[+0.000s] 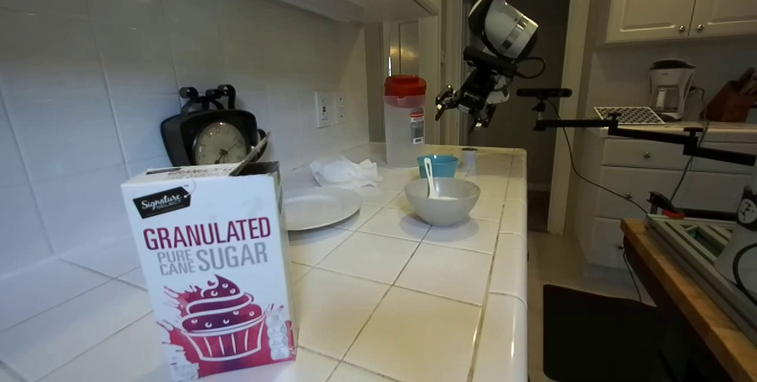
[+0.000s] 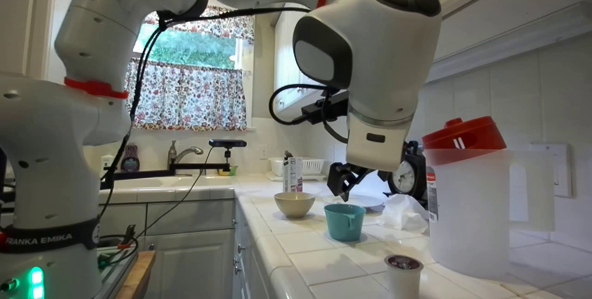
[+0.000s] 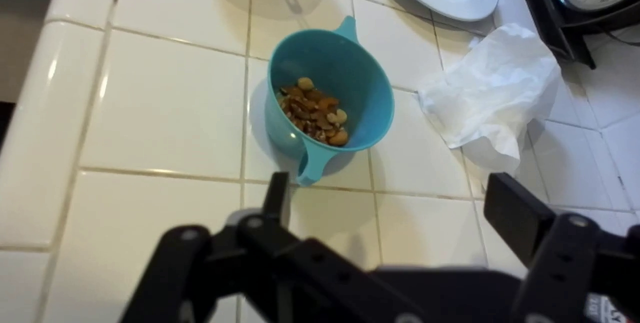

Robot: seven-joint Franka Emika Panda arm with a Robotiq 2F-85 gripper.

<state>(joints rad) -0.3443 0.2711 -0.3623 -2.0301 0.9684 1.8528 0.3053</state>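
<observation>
My gripper (image 3: 389, 188) stands wide open above the tiled counter with nothing between its fingers. In the wrist view a teal cup (image 3: 362, 88) with nuts at its bottom sits just beyond the fingertips, its handle pointing toward the left one. The cup shows in both exterior views too, upright on the tiles (image 1: 445, 166) (image 2: 344, 227), below the raised gripper. A crumpled white paper (image 3: 490, 93) lies to the cup's right in the wrist view. Past the cup, a grey bowl (image 1: 443, 207) holds a white spoon (image 1: 430, 175) and something pale.
A tall pitcher (image 2: 467, 215) with a red lid stands close to the gripper, by the wall. Near it is a small coffee pod (image 2: 403, 280). A white plate (image 1: 322, 210), a black clock (image 1: 213, 139) and a sugar box (image 1: 207, 269) stand farther along the counter.
</observation>
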